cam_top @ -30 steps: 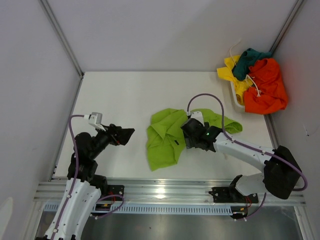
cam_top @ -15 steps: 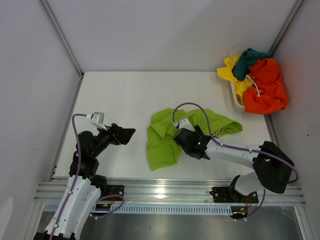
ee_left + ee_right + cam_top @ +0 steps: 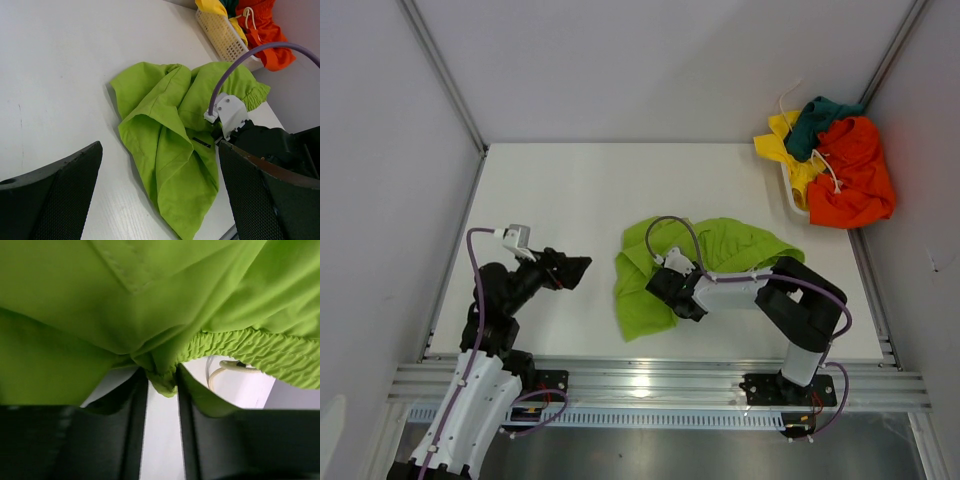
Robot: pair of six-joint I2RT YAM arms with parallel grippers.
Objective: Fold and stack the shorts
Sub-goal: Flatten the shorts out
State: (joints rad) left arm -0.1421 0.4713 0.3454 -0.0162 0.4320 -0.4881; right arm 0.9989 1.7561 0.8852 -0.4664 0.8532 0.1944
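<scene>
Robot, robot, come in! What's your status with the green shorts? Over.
Left end effector open, off to the side. Right end effector pinching a fold of lime green shorts. Nothing blocking; basket sits apart.

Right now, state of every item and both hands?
lime green shorts, crumpled on table, unfolded
orange shorts, heaped in basket, unfolded
yellow shorts, heaped in basket
teal shorts, atop the heap
basket, overfull
left hand, open, empty
right hand, shut on lime green shorts
</scene>
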